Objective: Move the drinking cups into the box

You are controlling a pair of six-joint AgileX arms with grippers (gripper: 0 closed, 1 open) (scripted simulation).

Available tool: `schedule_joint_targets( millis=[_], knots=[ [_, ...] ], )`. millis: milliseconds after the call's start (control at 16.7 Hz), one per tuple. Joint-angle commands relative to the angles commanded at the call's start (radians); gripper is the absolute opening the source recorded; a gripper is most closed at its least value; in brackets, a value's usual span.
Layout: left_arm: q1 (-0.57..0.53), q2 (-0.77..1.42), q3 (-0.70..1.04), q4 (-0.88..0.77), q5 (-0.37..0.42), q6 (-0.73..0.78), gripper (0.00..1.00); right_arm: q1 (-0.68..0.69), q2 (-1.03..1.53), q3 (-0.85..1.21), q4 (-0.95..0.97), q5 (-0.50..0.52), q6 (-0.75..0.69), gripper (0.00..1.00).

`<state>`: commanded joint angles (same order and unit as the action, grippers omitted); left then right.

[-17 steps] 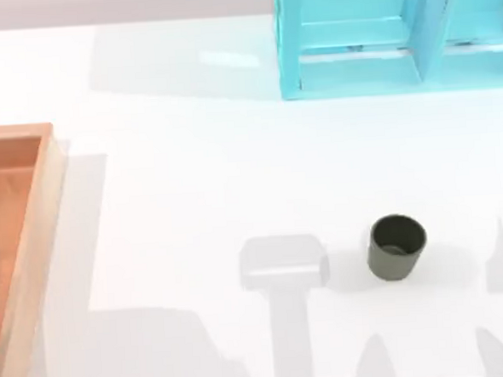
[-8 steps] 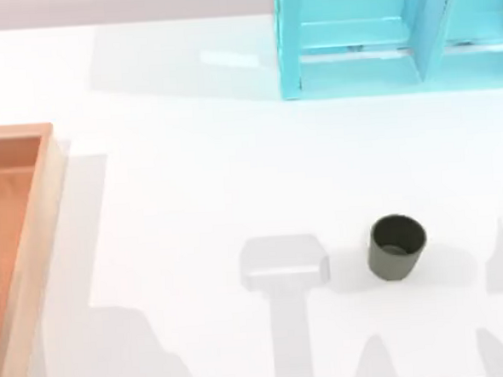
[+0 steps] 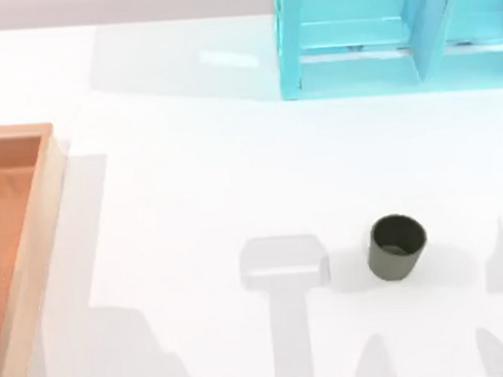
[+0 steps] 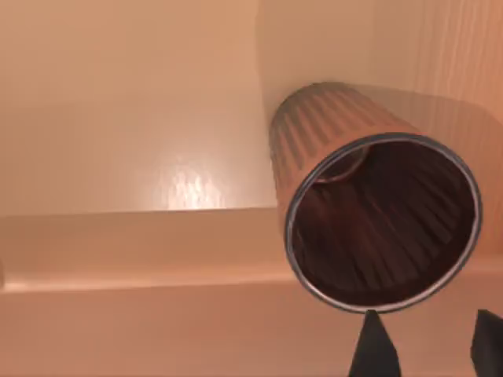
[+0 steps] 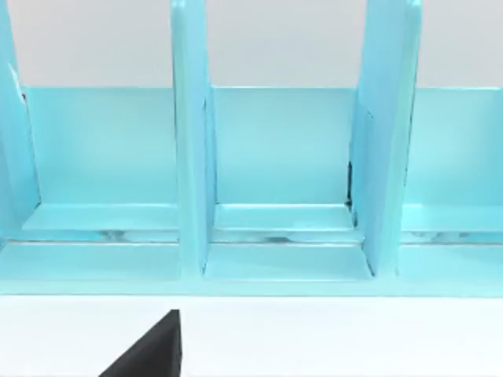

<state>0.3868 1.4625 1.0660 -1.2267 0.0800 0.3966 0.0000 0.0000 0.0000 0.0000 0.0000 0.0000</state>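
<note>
Now the ribbed copper-brown tumbler is sitting inside the box, and the left wrist view is looking right down into its dark mouth, with the orange-brown floor around it and a light rim wall running just beside it. The left gripper is hanging just above the tumbler's rim, its two dark fingertips standing apart with open space between them and not touching the cup, so nothing is being held there.

Over on the table, the olive-grey cup is standing upright on the white surface, right of centre in the top view and well apart from the box, which is lying at the left edge. So one cup is in, and one is waiting outside.

At the far side, toward the right, the cyan shelf frame is standing with its upright dividers. The right wrist view is facing that frame straight on, and one dark finger of the right gripper is poking into the picture over the white table; whether that gripper is apart or together, I cannot tell.
</note>
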Motion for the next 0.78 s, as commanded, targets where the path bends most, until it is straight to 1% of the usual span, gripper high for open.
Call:
schedule_joint_targets(
  millis=[360,420,780],
  knots=[
    [0.0,0.0,0.0,0.0,0.0,0.0,0.98,0.0,0.0,0.0,0.0,0.0,0.0,1.0],
    [0.0,0.0,0.0,0.0,0.0,0.0,1.0,0.0,0.0,0.0,0.0,0.0,0.0,1.0],
    [0.0,0.0,0.0,0.0,0.0,0.0,1.0,0.0,0.0,0.0,0.0,0.0,0.0,1.0]
  ],
)
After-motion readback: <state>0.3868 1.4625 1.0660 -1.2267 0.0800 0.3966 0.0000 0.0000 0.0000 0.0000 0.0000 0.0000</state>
